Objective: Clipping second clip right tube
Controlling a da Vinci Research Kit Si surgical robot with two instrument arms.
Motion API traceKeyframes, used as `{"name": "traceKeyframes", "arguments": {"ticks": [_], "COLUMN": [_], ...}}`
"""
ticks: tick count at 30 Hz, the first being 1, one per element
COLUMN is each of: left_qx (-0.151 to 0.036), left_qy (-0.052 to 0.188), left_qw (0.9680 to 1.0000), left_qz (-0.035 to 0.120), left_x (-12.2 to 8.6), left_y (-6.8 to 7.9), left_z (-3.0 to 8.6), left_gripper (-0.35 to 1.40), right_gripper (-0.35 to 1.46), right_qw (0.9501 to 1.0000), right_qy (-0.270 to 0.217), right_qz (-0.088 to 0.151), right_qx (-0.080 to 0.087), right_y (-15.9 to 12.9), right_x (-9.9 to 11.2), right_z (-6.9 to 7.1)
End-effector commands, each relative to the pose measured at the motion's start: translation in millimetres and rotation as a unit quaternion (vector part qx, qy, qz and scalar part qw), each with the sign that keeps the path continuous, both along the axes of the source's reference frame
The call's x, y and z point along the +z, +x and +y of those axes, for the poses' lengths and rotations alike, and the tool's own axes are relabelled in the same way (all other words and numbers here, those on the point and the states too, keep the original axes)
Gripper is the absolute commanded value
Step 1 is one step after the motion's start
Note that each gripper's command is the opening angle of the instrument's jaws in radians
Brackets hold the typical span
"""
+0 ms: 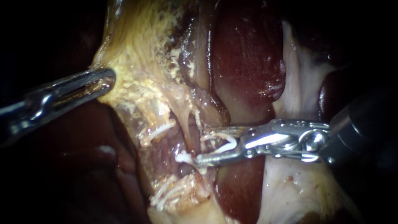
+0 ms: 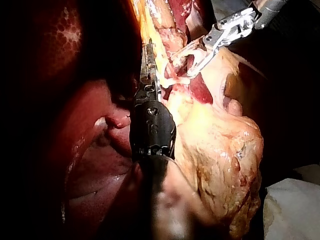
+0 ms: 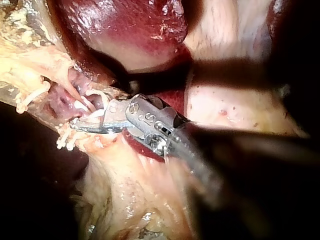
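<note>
The liver (image 1: 248,54) showed in the endoscope view as a glossy, dark red lobe in the upper middle, and more of it lay in shadow at the lower left. Yellow fatty tissue (image 1: 141,54) hung beside the lobe on its left, crumbly and pale along its edge. A smooth whitish membrane (image 1: 298,83) ran down the lobe's right side.

In the left wrist view the liver (image 2: 95,150) was a wet red fold. The yellow fatty tissue (image 2: 225,165) bulged next to it in a lumpy mass, and a white cloth (image 2: 292,210) lay close beside the tissue. In the right wrist view the liver (image 3: 120,30) sat above the membrane (image 3: 235,105).
</note>
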State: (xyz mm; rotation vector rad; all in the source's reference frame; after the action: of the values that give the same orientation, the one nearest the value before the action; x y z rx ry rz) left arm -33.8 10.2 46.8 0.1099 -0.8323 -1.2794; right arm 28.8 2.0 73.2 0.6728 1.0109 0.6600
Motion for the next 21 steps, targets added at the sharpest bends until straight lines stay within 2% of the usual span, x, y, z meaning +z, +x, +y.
{"name": "traceKeyframes", "arguments": {"ticks": [1,6,11,21], "left_qx": [0.000,0.000,0.000,0.000], "left_qy": [0.000,0.000,0.000,0.000], "left_qw": [1.0000,1.0000,1.0000,1.0000], "left_qz": [0.000,0.000,0.000,0.000], "left_x": [0.0,0.0,0.0,0.0], "left_y": [0.0,0.0,0.0,0.0], "left_z": [0.0,0.0,0.0,-0.1], "left_gripper": [-0.35,-0.35,-0.35,-0.35], "right_gripper": [0.60,0.60,0.60,0.56], "right_qw": [1.0000,0.9998,0.9995,0.9991], "right_qy": [0.000,0.001,0.005,0.011], "right_qz": [0.001,0.013,0.023,0.036], "right_qx": [-0.003,-0.014,-0.019,-0.022], "right_y": [0.2,1.9,3.6,4.3], "right_x": [0.4,2.0,2.7,3.3], "right_z": [-0.1,-0.7,-1.1,-1.0]}}
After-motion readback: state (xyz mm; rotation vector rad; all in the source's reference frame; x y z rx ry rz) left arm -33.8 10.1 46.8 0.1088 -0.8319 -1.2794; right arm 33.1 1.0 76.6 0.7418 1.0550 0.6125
